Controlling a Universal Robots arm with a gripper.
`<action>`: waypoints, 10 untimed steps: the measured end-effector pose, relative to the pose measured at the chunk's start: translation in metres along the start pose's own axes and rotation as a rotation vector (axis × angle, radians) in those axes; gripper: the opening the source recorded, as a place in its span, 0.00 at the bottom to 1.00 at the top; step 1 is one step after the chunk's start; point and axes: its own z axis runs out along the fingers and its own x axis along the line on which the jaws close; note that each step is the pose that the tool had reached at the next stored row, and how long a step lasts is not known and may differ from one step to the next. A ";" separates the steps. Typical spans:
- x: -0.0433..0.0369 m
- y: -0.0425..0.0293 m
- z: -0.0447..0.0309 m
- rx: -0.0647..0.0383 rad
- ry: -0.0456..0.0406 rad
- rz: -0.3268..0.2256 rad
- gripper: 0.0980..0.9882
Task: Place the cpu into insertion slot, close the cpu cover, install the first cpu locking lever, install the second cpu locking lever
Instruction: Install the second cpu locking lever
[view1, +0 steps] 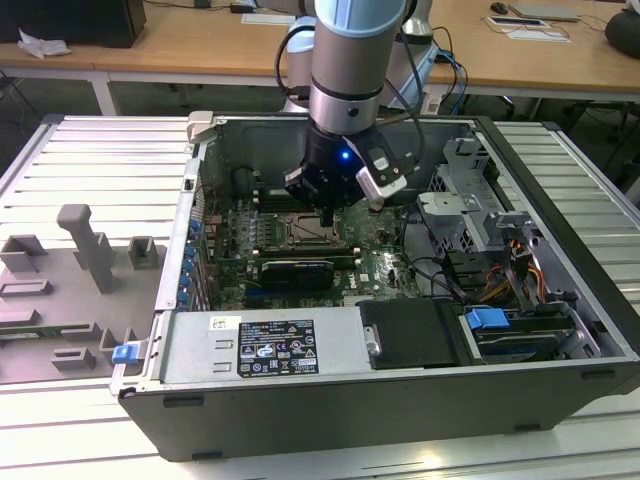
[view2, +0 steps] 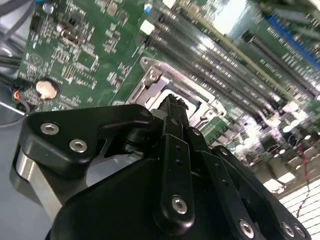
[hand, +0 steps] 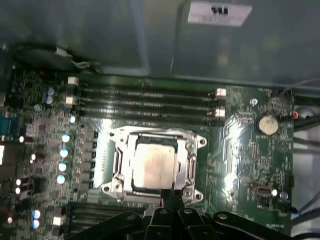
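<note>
The cpu (hand: 151, 164), a pale silvery square, lies in the insertion slot (hand: 116, 162) on the green board. The cpu cover (hand: 150, 134), a silver frame, lies flat around it, and the chip top shows through its window. My gripper (hand: 172, 196) is shut, its black fingertips together at the socket's rim and nothing visible between them. In the second wrist view the gripper (view2: 172, 101) tip stands just over the socket's metal frame (view2: 152, 75). In the exterior view the gripper (view1: 327, 217) reaches down into the open computer case, right over the socket (view1: 303, 233). I cannot make out the locking levers.
Long memory slots (hand: 145, 102) run beside the socket. A black card (view1: 295, 270) lies across the board, with a power supply (view1: 270, 345) at the case front and a drive cage (view1: 470, 210) with cables on the exterior view's right. Grey fixtures (view1: 90, 250) stand outside the case.
</note>
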 end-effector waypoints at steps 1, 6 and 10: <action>0.0002 -0.0026 0.0003 -0.001 -0.0001 0.000 0.01; 0.0020 -0.0120 0.0000 -0.002 -0.0001 0.000 0.01; 0.0105 -0.0149 -0.0002 -0.002 -0.0002 0.000 0.01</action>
